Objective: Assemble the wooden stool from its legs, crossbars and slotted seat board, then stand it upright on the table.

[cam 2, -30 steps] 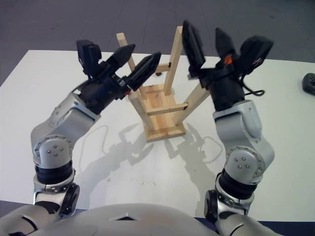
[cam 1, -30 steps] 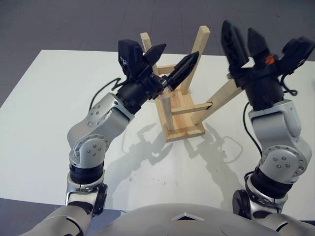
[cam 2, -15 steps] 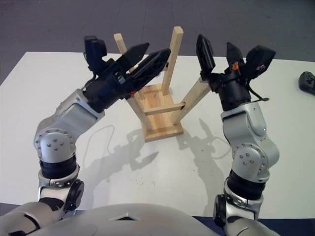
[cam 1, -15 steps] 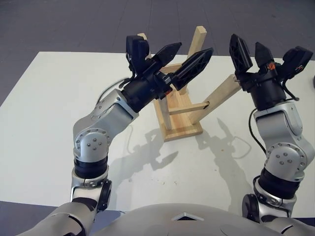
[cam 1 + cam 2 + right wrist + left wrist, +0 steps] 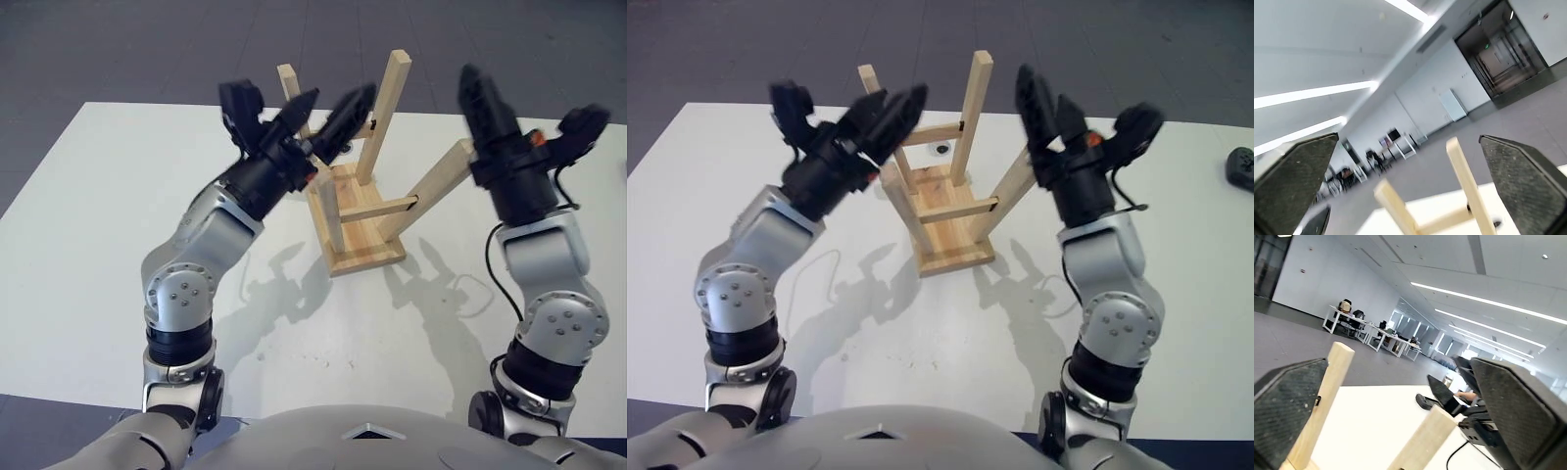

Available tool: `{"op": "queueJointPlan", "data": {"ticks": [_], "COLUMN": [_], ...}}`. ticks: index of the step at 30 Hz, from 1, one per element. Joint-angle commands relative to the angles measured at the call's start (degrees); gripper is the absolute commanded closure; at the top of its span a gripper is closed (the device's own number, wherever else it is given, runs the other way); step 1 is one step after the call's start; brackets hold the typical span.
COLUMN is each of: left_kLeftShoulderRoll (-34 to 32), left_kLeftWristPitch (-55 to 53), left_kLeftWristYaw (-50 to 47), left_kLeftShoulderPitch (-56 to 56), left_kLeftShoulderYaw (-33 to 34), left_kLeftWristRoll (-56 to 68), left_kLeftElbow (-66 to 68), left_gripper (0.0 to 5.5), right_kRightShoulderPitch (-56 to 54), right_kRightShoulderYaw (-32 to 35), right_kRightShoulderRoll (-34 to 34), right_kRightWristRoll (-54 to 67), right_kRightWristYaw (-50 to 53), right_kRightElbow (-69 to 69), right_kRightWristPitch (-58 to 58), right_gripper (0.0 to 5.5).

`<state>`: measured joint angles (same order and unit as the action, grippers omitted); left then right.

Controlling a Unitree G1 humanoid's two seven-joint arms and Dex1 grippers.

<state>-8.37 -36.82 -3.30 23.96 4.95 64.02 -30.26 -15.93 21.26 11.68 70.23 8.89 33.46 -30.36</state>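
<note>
On the white table (image 5: 98,196), your black left gripper (image 5: 338,95) and right gripper (image 5: 1046,93) (both splayed, empty) flanked the upturned pale wooden stool (image 5: 362,211), where one brush risked dislodging its slanting leg (image 5: 436,186).

- Nothing here I can actually read: no words, numbers or logos that come through.
- Closest thing is a tiny green sign (image 5: 1487,46) glowing above the dark doorway (image 5: 1501,61) at the back of the room. It's way too small to make out any letters.
- There's also an orange patch (image 5: 1093,139) on the body of the right tool (image 5: 1043,90), but it's blurred, so I can't tell if it carries any print.
</note>
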Motion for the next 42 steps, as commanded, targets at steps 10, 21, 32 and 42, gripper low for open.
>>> {"op": "queueJointPlan", "data": {"ticks": [10,21,32,42], "left_kLeftShoulderRoll": [-11.3,-7.5,-7.0,-1.6], "left_kLeftWristPitch": [-6.1,-4.8,-4.1,-8.5], "left_kLeftWristYaw": [-10.8,-6.4,-8.5,-5.6], "left_kLeftShoulderPitch": [-15.0,-17.9,-24.8,-20.5], "left_kLeftShoulderYaw": [-3.4,-3.7,-5.6,-9.6], "left_kLeftWristRoll": [-19.3,-24.9,-38.0,-36.6], "left_kLeftElbow": [-3.6,-3.0,-13.9,-13.9], "left_gripper": [0.1,0.1,0.1,0.1], "right_kRightShoulderPitch": [13.0,15.6,16.4,14.4], "right_kRightShoulderYaw": [-8.4,-7.6,-12.8,-23.0], "right_kRightShoulderRoll": [13.1,11.2,4.0,4.6], "right_kRightWristRoll": [-25.2,-31.8,-44.2,-32.1], "right_kRightWristYaw": [-4.3,-5.3,1.5,-10.5], "right_kRightElbow": [-2.9,-3.5,4.0,12.0], "right_kRightWristPitch": [-4.0,-2.8,-2.5,-12.3], "right_gripper": [0.15,0.15,0.15,0.15]}}
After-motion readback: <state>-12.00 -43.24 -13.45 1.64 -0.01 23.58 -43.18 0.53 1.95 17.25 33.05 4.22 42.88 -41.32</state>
